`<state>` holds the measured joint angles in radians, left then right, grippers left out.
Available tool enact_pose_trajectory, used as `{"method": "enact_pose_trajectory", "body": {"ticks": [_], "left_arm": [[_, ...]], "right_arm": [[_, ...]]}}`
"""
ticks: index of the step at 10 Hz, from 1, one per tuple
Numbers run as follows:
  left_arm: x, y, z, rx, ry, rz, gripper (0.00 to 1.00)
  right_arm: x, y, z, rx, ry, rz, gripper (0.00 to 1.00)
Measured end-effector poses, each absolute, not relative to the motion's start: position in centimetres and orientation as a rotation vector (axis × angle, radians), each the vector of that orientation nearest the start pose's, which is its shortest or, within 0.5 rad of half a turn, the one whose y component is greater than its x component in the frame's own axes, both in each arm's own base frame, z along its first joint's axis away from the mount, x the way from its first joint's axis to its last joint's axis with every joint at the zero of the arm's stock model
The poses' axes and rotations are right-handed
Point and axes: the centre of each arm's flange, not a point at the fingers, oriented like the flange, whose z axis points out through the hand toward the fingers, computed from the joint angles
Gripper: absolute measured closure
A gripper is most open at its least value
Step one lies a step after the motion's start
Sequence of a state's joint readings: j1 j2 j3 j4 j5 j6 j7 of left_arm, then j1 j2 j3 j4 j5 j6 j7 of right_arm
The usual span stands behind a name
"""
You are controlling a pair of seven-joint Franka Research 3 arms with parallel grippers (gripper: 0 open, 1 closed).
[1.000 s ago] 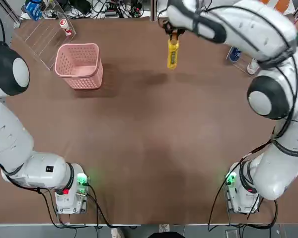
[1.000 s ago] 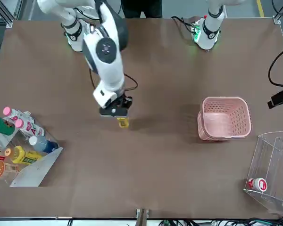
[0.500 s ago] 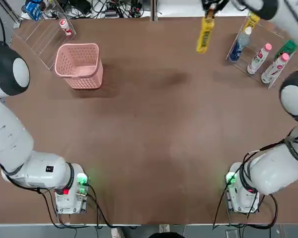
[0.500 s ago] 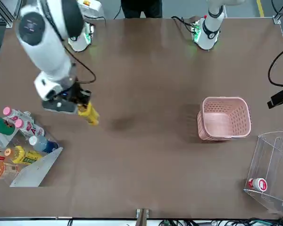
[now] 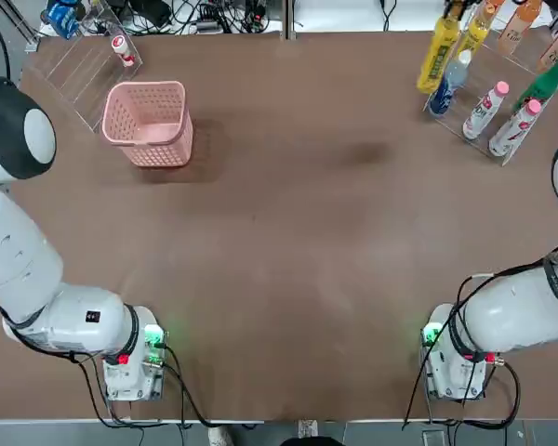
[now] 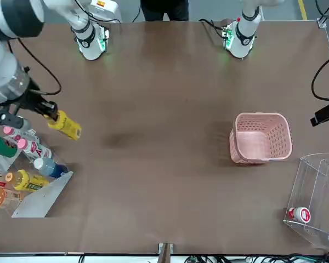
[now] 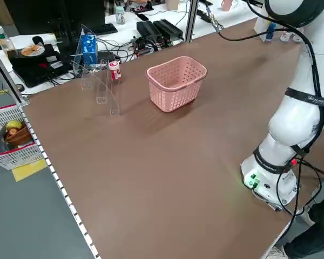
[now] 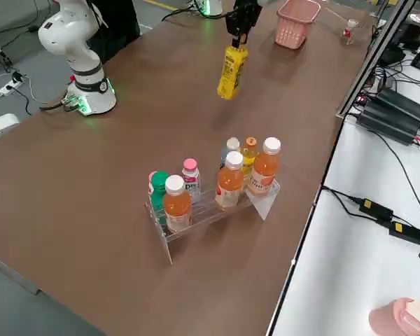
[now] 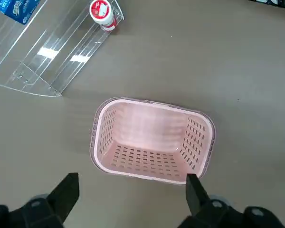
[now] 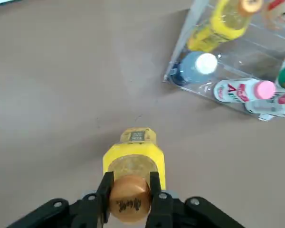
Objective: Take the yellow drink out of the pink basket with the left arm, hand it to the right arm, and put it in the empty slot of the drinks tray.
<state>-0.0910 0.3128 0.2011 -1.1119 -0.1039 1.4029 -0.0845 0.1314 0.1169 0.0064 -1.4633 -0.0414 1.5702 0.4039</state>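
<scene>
The yellow drink [image 5: 432, 51] hangs tilted in the air at the far right of the table, beside the drinks tray [image 6: 38, 201]. My right gripper [image 10: 129, 190] is shut on its orange cap, and the body [image 10: 134, 156] points down at the table. The front view shows the yellow drink [image 6: 67, 126] just off the tray's bottles; the right side view shows the yellow drink [image 8: 231, 70] well above the tabletop. The pink basket [image 5: 158, 149] stands empty at the far left. My left gripper [image 9: 132, 177] hovers open above the basket's rim [image 9: 152, 105].
The clear tray [image 8: 169, 241] holds several orange, pink-capped, green and blue bottles. A clear acrylic rack with a small red-capped bottle [image 5: 121, 46] and a blue box [image 7: 87, 46] stands behind the basket. Cables run along the far edge.
The right arm has swung the yellow drink from the far middle of the table rightward to the drinks tray. The left arm and the basket have not moved.
</scene>
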Motion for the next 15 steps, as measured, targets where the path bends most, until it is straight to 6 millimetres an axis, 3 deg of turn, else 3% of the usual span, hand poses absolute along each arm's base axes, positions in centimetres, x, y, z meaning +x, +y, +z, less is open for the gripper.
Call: {"method": "enact_pose_trajectory", "body": {"ticks": [1,4,5,8,10,12,15], "left_arm": [[62.7,3.2,64.0,-3.171,-0.268,0.026,0.0],[62.7,3.2,64.0,-3.171,-0.268,0.026,0.0],[62.7,3.2,64.0,-3.171,-0.268,0.026,0.0],[62.7,3.1,64.0,-3.171,-0.267,0.026,0.0],[62.7,3.1,64.0,-3.171,-0.267,0.026,0.0],[62.7,3.1,64.0,-3.171,-0.267,0.026,0.0],[62.7,3.2,64.0,-3.171,-0.268,0.026,0.0]], "right_arm": [[58.5,6.1,61.0,-3.151,0.466,0.005,0.66],[58.5,-1.5,62.6,-3.113,0.66,-0.001,0.66],[58.3,-2.8,63.4,-3.106,0.682,-0.01,0.66],[58.3,-3.5,63.8,-3.102,0.691,-0.017,0.66],[58.1,-5.1,63.8,-3.092,0.732,-0.015,0.66],[57.8,-8.3,63.8,-3.081,0.777,-0.014,0.66],[56.7,-15.1,63.9,-3.06,0.856,-0.041,0.66]]}}
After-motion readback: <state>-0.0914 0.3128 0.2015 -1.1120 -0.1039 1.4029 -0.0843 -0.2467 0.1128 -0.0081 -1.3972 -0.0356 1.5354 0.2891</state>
